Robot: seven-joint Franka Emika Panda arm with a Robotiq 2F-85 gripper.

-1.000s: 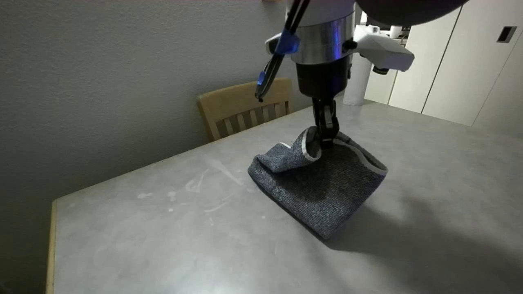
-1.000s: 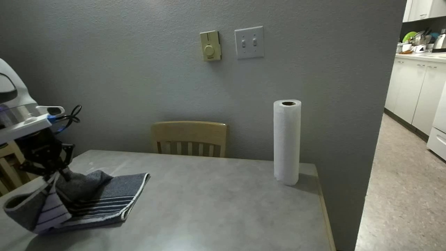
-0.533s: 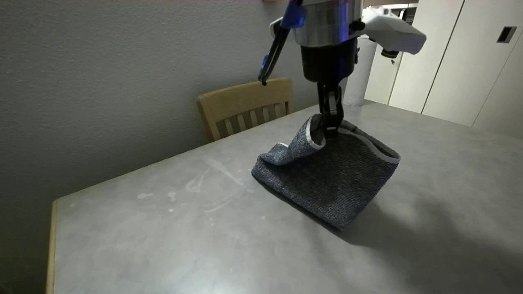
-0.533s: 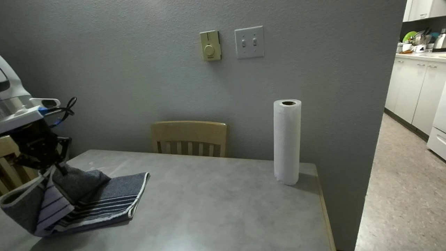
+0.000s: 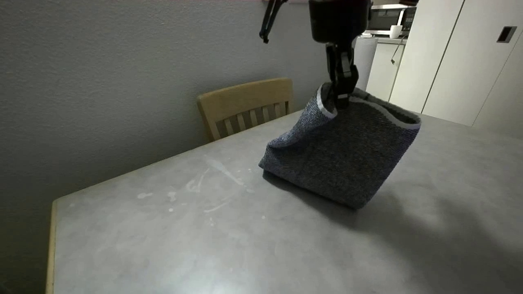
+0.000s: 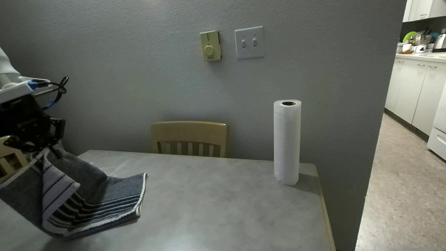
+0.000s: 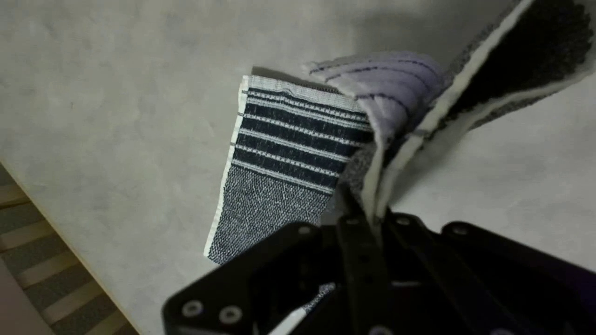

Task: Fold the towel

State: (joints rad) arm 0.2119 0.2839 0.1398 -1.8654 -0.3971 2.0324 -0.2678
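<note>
While the black two-fingered tool (image 7: 376, 221) pinches a raised edge of the square-cornered, grey-blue striped cloth towel (image 6: 87, 184), whose lower part lies right of it on the flat grey table (image 6: 223, 202) in an exterior view, we judge the fold needs a rightward swing.

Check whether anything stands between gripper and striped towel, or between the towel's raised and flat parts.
Nothing visible does: the gripper is shut on the striped towel, and no object shows between its raised part and the flat part on the tabletop. The paper towel roll stands apart.
</note>
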